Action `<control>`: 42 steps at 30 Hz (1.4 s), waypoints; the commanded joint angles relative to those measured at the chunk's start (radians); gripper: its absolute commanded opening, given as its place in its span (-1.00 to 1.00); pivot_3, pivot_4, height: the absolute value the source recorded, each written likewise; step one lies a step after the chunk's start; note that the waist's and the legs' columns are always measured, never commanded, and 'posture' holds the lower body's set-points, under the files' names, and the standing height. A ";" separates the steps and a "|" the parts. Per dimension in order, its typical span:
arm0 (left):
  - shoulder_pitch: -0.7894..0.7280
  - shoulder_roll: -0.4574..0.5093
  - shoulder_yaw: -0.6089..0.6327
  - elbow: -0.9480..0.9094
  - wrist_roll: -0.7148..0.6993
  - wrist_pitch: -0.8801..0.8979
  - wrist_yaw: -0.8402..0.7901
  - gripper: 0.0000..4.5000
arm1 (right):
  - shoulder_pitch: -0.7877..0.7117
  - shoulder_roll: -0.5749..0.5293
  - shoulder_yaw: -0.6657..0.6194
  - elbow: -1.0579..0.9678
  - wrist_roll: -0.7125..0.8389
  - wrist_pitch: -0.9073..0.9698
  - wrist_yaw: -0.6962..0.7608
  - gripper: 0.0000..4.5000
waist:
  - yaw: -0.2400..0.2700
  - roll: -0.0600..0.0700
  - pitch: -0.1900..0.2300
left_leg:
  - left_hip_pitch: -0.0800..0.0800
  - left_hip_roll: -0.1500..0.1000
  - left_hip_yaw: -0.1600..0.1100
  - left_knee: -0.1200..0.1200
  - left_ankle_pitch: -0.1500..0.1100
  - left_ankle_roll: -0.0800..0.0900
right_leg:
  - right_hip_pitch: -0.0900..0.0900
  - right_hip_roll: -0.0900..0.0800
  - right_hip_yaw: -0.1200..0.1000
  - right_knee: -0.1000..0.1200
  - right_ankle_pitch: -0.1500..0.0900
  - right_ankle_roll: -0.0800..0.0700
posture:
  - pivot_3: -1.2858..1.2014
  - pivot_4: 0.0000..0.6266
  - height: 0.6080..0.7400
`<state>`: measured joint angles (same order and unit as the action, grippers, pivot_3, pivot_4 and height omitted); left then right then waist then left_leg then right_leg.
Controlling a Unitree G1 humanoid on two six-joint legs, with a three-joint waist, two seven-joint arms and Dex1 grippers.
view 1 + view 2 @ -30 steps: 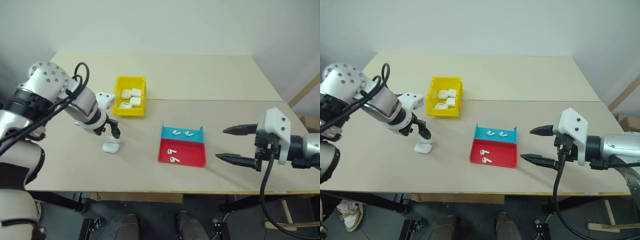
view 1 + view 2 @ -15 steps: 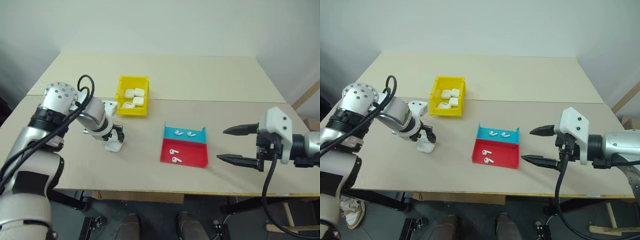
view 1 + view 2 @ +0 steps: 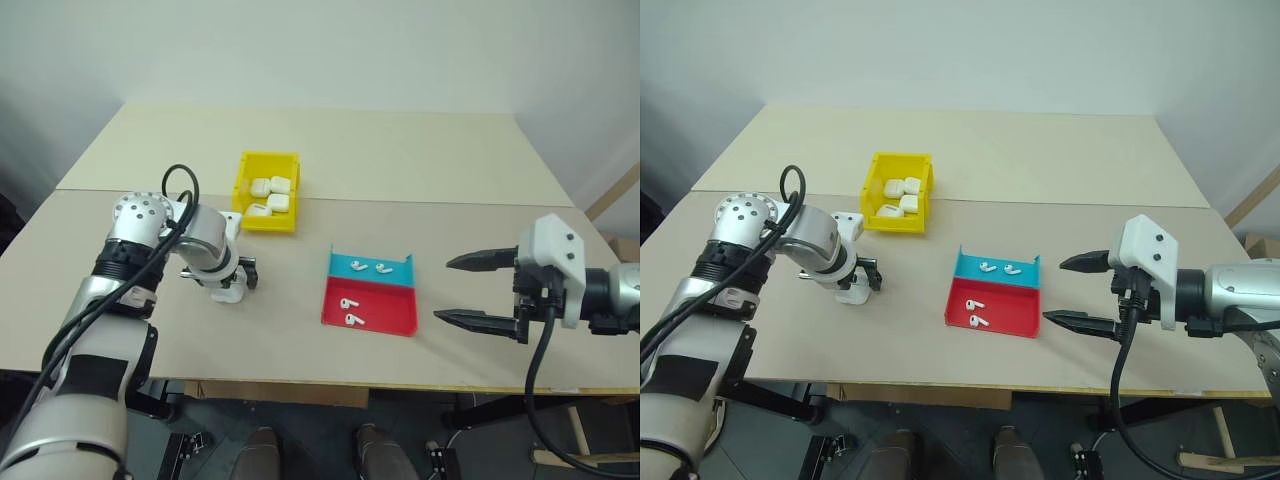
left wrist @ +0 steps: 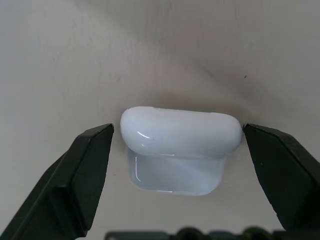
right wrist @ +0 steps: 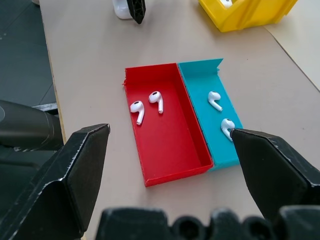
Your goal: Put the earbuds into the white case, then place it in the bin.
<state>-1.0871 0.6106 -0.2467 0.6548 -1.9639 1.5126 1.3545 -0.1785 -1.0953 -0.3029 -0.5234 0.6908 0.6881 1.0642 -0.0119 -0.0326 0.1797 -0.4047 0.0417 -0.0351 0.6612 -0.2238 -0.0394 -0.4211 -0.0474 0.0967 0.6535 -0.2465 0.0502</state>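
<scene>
Left wrist view: the left pincer point(image 4: 177, 145) has come down since a second ago and now straddles the white case point(image 4: 177, 147) on the surface point(image 4: 60, 60), fingers wide, not yet gripping. Right pincer point(image 3: 468, 292) waits wide at right of frame. The earbuds point(image 3: 349, 311) lie in the red-and-blue tray point(image 3: 385, 322), centre; the bin point(image 3: 246, 192) sits upper left. Judgement: closing on the case comes next.

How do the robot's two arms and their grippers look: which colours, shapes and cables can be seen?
Both arms have silver-grey rounded segments with black bands and white wrist housings. The left arm has a round silver joint cap with small holes, and a black cable loops over it. The left gripper and the right gripper each carry two black, tapering, pointed fingers. A black cable hangs beneath the right wrist.
</scene>
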 commanded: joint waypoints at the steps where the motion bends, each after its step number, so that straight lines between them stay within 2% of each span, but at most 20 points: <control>1: -0.033 -0.006 0.044 0.009 -0.008 0.011 0.038 1.00 | -0.003 -0.018 -0.040 -0.022 0.011 0.002 0.000 0.99 | 0.000 0.000 0.000 | 0.000 0.000 0.000 0.000 0.000 0.000 | 0.000 0.000 0.000 0.000 0.000 0.000 | 0.03 -0.52 1.00; 21: -0.123 -0.034 0.046 0.227 -0.008 0.101 0.031 1.00 | 0.013 -0.011 -0.047 -0.027 0.007 -0.011 -0.003 0.99 | 0.000 0.000 0.000 | 0.000 -0.001 -0.001 0.000 0.000 0.000 | 0.000 0.000 0.000 0.000 0.000 0.000 | 0.03 -0.52 1.00; 42: -0.084 -0.039 0.057 0.224 -0.008 0.096 0.054 1.00 | 0.019 -0.014 -0.051 -0.029 0.013 -0.004 -0.003 0.99 | -0.002 0.000 0.000 | 0.000 -0.010 -0.002 0.000 0.001 -0.001 | 0.001 -0.009 -0.001 0.001 -0.002 0.004 | 0.03 -0.52 1.00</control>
<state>-1.1720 0.5598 -0.2054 0.8858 -1.9671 1.6029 1.3866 -0.1452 -1.0972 -0.3238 -0.5404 0.6907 0.6879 1.0601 -0.0134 -0.0331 0.1795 -0.4050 0.0321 -0.0371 0.6607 -0.2232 -0.0404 -0.4205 -0.0560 0.0953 0.6547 -0.2485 0.0539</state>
